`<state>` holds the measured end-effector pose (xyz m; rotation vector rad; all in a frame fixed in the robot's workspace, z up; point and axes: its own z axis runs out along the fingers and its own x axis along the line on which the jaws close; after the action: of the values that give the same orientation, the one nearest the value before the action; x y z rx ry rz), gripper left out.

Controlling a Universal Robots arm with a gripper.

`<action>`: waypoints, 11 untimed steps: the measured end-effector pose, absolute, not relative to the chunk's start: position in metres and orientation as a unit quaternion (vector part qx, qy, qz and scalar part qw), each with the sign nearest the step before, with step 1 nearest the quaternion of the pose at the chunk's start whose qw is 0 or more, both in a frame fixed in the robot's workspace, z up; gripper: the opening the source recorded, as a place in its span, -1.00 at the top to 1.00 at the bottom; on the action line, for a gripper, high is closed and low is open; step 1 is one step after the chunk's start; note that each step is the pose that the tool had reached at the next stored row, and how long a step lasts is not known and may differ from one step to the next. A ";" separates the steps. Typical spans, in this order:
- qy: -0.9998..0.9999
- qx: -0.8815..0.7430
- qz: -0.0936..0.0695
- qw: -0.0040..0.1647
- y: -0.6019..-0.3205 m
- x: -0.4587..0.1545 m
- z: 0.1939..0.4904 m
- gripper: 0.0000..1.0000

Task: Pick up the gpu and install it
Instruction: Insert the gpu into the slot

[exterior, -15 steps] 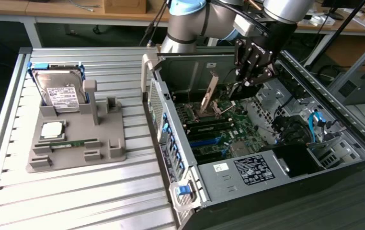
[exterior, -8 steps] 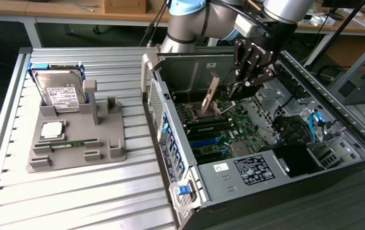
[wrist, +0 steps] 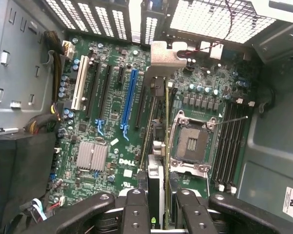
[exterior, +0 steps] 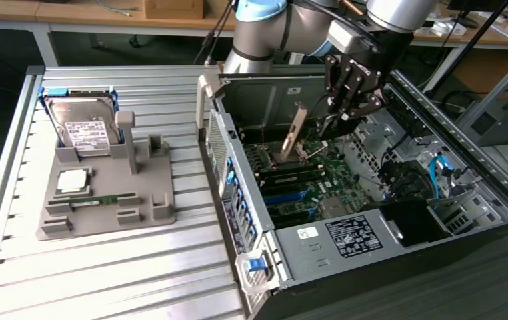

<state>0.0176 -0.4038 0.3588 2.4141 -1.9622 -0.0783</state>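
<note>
Gripper (wrist: 161, 207) pinching gpu (wrist: 160, 126) by upper edge, above motherboard (wrist: 105, 105). Card looks thin, stiff, light, probably fragile: edge grip safest.

We are looking down into the computer case (wrist: 19, 73). Our gripper (wrist: 159, 207) is squeezing the gpu (wrist: 157, 112) from both sides. The card is hanging over the green motherboard (wrist: 112, 122), between the long blue slot (wrist: 129, 97) and the square chip socket (wrist: 190, 144).
</note>
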 end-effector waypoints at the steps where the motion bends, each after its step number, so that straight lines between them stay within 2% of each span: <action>1: -0.629 0.777 -0.025 0.015 -0.404 0.018 0.359 0.47; 11: -0.611 0.791 -0.025 0.015 -0.404 0.018 0.359 0.47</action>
<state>0.0176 -0.4038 0.3588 2.4614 -1.9004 -0.0771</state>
